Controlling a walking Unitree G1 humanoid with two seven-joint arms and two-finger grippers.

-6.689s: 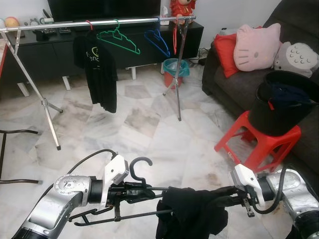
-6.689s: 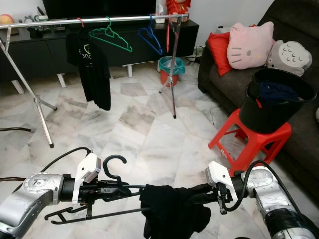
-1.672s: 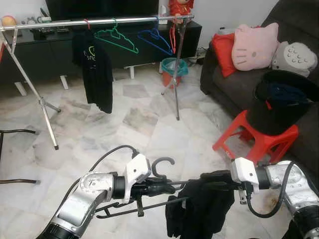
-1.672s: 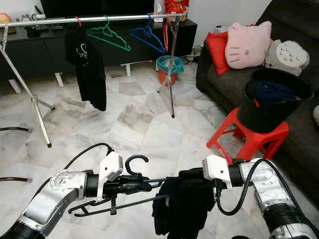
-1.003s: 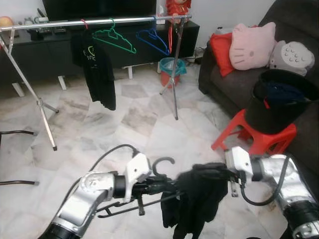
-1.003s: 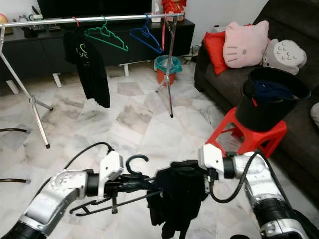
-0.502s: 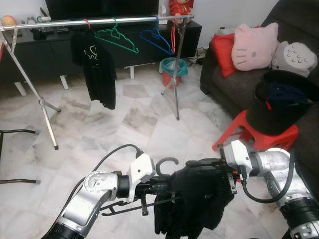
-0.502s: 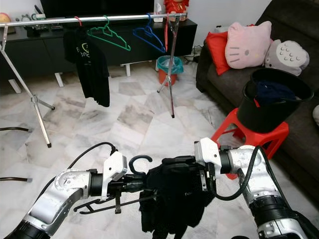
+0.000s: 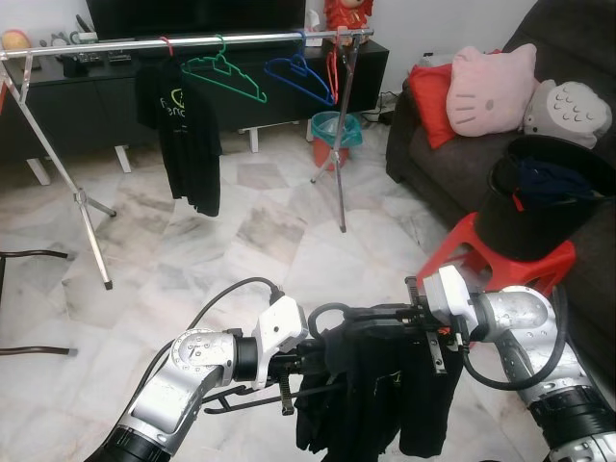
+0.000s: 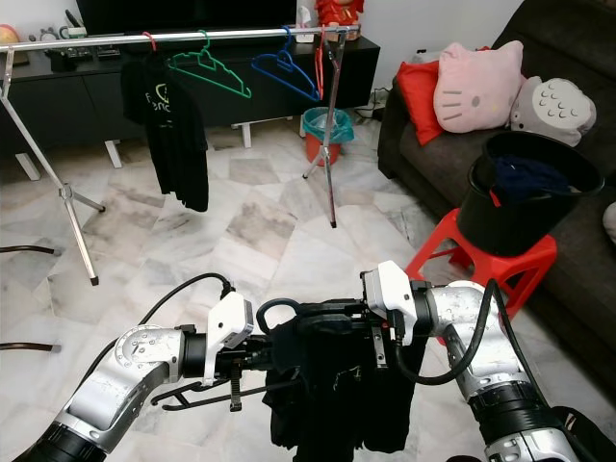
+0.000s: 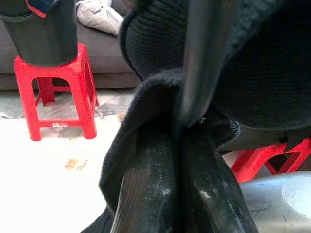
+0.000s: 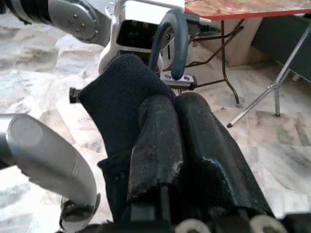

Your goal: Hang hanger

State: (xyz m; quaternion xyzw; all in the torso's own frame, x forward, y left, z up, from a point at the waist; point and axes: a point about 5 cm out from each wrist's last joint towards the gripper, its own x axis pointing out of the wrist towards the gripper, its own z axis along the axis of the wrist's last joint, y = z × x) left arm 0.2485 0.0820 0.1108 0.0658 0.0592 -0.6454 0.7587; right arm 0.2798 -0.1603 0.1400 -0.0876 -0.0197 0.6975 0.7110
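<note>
Matt black knit garment (image 9: 375,385); glossy marble floor (image 9: 279,241); chrome rail (image 9: 192,41)

Black garment (image 9: 375,385), red stool (image 9: 500,265), white-grey marbled floor (image 9: 279,231).

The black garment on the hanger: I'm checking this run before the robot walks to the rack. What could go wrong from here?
The black garment looks bunched on the dark hanger, so it could slip off on the way. The left end effector grips the hanger and the right end effector grips the garment, so uneven pulling might tug the cloth loose. The clothes rack already holds several hangers, so the hook might snag one.
</note>
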